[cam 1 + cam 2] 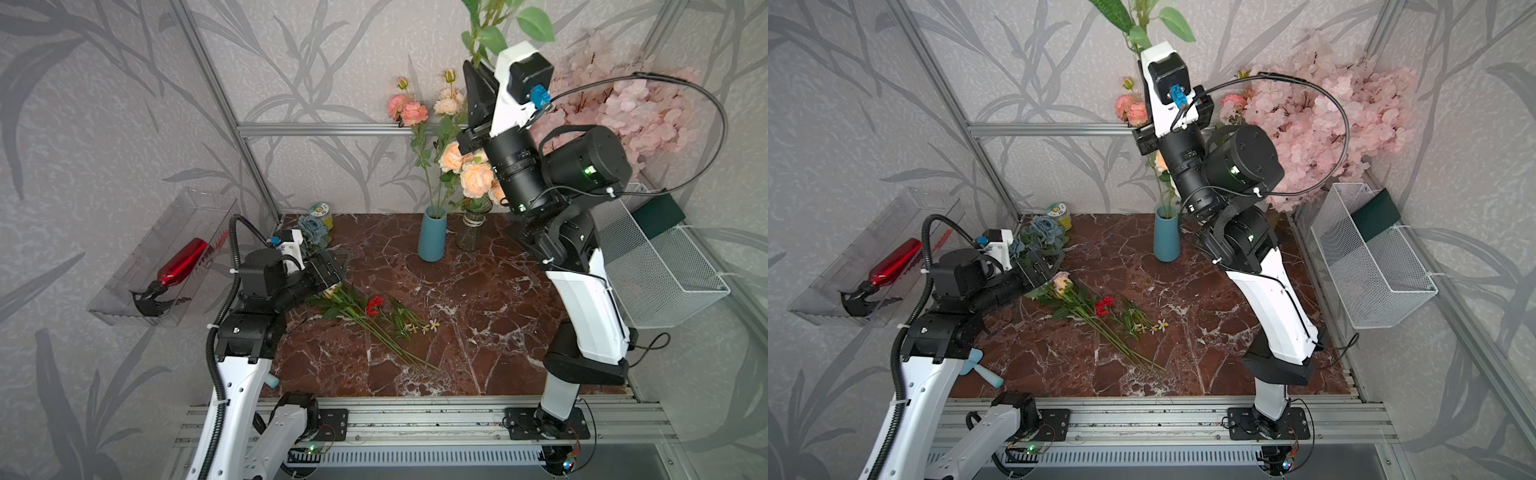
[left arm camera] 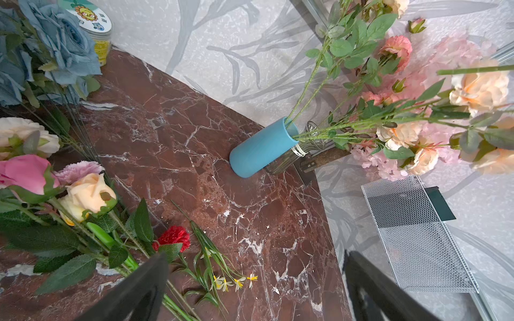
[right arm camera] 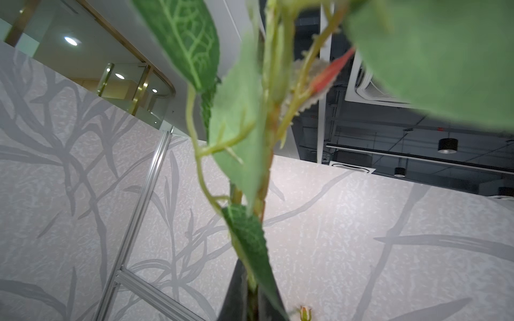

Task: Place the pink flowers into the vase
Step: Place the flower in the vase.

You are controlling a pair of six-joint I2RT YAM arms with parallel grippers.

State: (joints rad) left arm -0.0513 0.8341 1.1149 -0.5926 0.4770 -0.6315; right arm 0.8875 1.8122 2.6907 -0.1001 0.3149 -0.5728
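The pink flowers (image 1: 409, 110) stand in the blue vase (image 1: 432, 239) at the back of the counter (image 1: 519, 332), stems upright, heads up against the wall. Just beside it a glass vase (image 1: 471, 230) holds peach roses (image 1: 476, 178).

High above both vases the right hand (image 3: 251, 297) points upward, clamped tight on a leafy stem (image 1: 492, 39). The stem runs out of the top of both top views, so I cannot tell what bloom it carries.

Over the counter's left side the left hand (image 2: 256, 254) hovers well up, jaws spread wide with nothing between them. Under and in front of it lies a loose heap of stems. It includes a pink rose (image 2: 25, 172), a peach rose (image 1: 1062, 282), a red carnation (image 1: 375, 306) and a small yellow sprig (image 1: 424, 326). A blue rose (image 1: 311, 226) sits in the back left corner.

A pale blossom tree (image 1: 648, 108) fills the back right corner, and a wire basket (image 1: 656, 270) hangs on the right wall.
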